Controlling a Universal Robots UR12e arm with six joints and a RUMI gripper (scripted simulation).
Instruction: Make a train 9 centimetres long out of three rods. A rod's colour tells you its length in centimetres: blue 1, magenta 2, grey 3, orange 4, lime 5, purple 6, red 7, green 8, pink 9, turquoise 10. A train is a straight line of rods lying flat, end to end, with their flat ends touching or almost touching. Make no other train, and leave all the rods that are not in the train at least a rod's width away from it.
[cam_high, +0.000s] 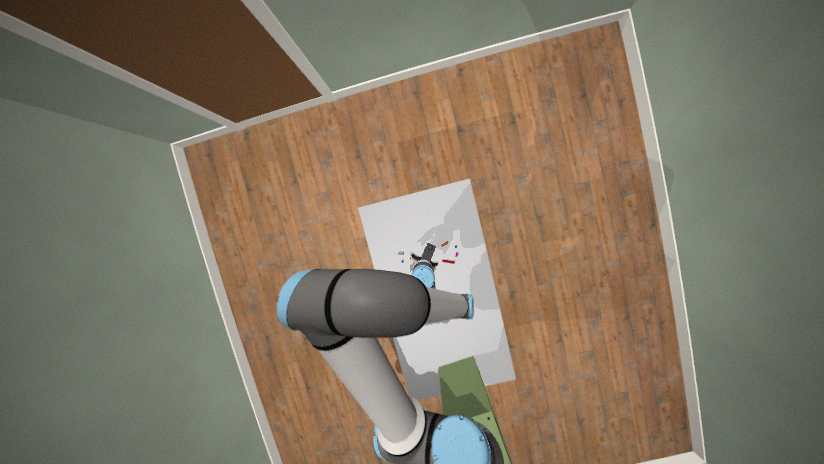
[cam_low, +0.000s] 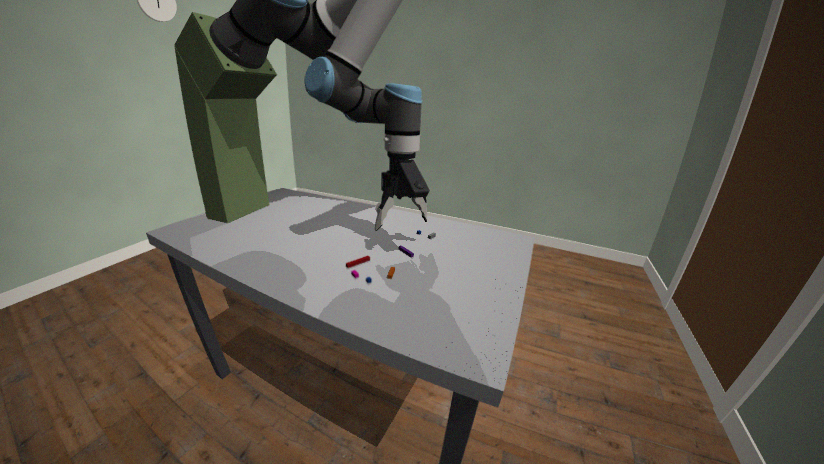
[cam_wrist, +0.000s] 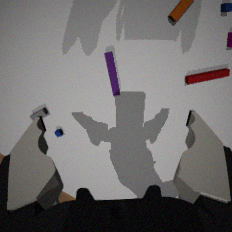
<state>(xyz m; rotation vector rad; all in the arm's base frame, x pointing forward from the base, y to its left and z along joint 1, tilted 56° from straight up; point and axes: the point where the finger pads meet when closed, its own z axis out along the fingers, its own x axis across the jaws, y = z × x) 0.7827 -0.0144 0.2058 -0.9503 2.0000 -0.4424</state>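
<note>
Gripper: the claw hangs above the table, spread wide, nothing in its grasp.
Long rods: purple rod ahead of the claw in the wrist view, red rod off to one side; both lie flat.
Short rods: orange rod, magenta rod and one blue rod share red's side; grey rod and the other blue rod sit opposite.
Train: none made; red with both blues would do, as would purple, magenta and blue, or orange, grey and magenta. I can't tell which is meant.
Risk, picking: those tiny blues could squirt away if a finger lands off-centre; lowering wide open beside grey could nudge its blue neighbour.
Risk, joining: pushing ends together too hard would kink the line, and opening wide could shove a finished joint.
Edges: every rod lies well inside the table's rim, so a slip shouldn't drop one.
Room: the magenta, blue and orange group looks tighter for fingers; the stretch between purple and red offers more space.
</note>
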